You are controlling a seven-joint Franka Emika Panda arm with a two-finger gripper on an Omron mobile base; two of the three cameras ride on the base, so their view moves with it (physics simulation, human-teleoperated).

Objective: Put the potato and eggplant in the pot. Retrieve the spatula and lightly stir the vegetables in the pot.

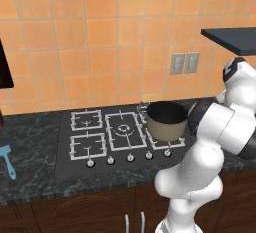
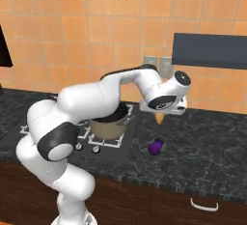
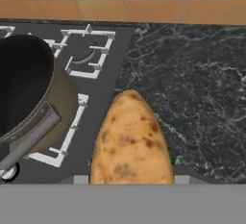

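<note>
Gripper (image 2: 159, 114) at right-centre of my right base view clutches the orange-tan speckled potato (image 3: 130, 141). Left of it I see the tan-olive round pot (image 3: 33, 98) on the black stove (image 3: 103, 69).

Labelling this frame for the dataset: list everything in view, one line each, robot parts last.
potato: 1, orange-tan, held in the air right of the pot
pot: 1, tan-olive, dark inside, on the stove's front right burner
eggplant: 1, purple, on the counter right of the stove
spatula: 1, light blue, on the counter far left
stove: 1, dark, white grates, knobs in front
wall outlets: 2, grey, tiled wall
gripper: 1, white, gripping the potato
</note>
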